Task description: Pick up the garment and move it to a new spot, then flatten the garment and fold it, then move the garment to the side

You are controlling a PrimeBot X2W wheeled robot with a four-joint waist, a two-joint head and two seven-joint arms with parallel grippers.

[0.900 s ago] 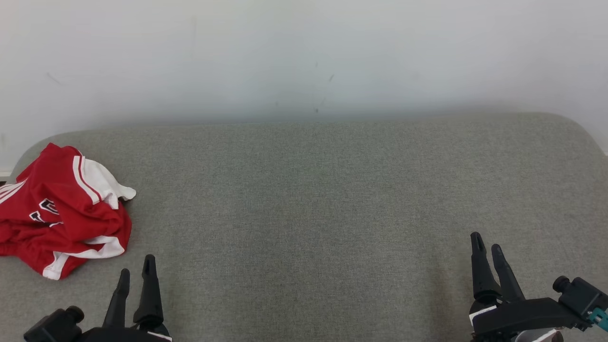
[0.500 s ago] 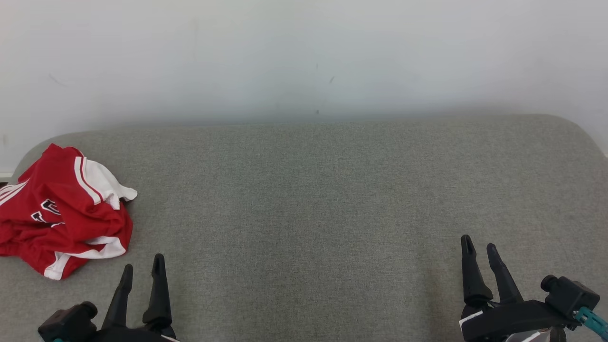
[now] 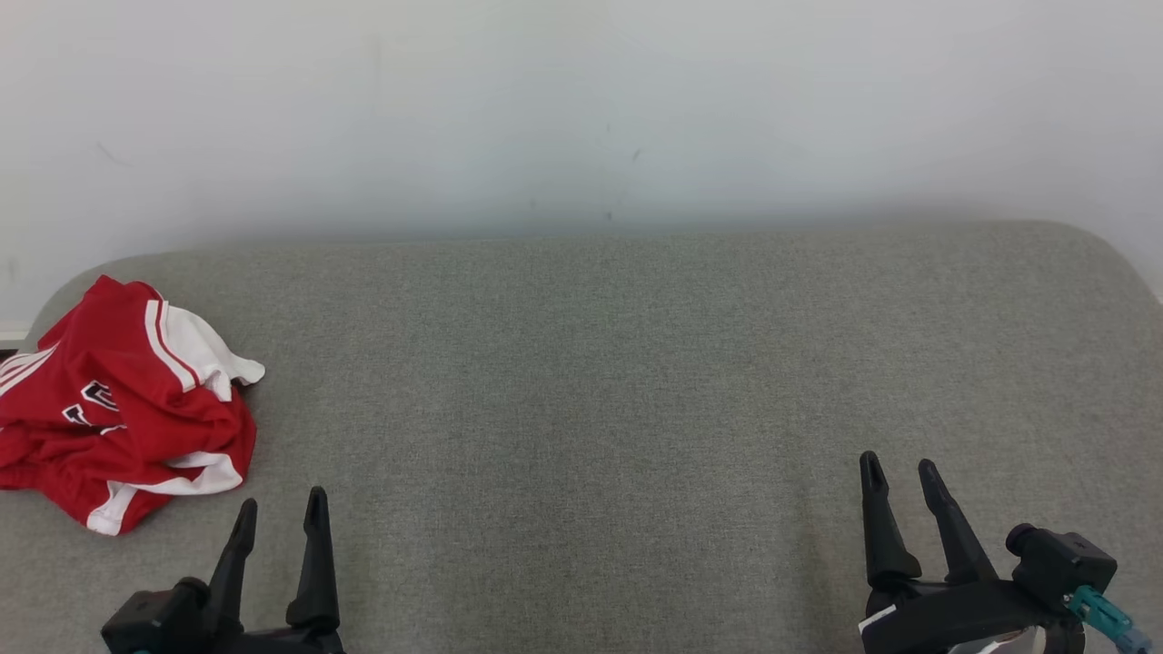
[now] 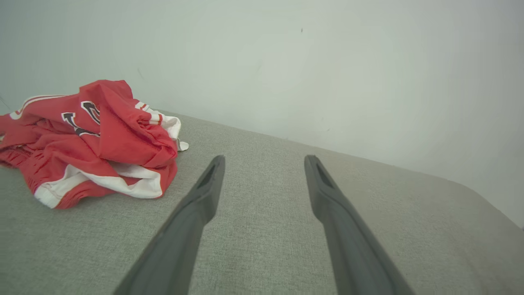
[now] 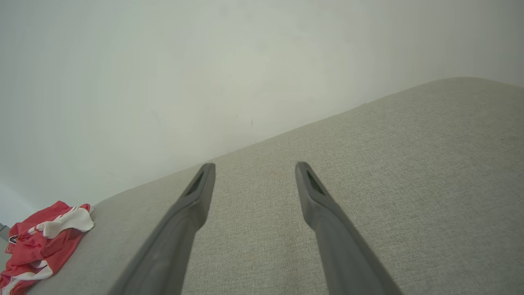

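The garment [image 3: 118, 409] is a red jersey with white trim and dark lettering, lying crumpled at the far left of the grey cushioned surface [image 3: 600, 363]. My left gripper [image 3: 282, 504] stands open at the lower left, just right of and nearer than the heap, with nothing between its fingers. In the left wrist view the garment [image 4: 90, 139] lies left of the gripper [image 4: 264, 159]. My right gripper [image 3: 898, 468] is open and empty at the lower right, far from the cloth. The right wrist view has the gripper [image 5: 254, 166] over bare fabric and the garment [image 5: 43, 239] at its lower left corner.
A pale wall [image 3: 581, 109] rises directly behind the surface. The surface's rounded corners curve away at the back left [image 3: 68, 286] and back right [image 3: 1113, 250]. Bare grey fabric stretches between the two grippers.
Both grippers have drifted inward in the head view, the left one rightward and the right one leftward. The garment lies as before.
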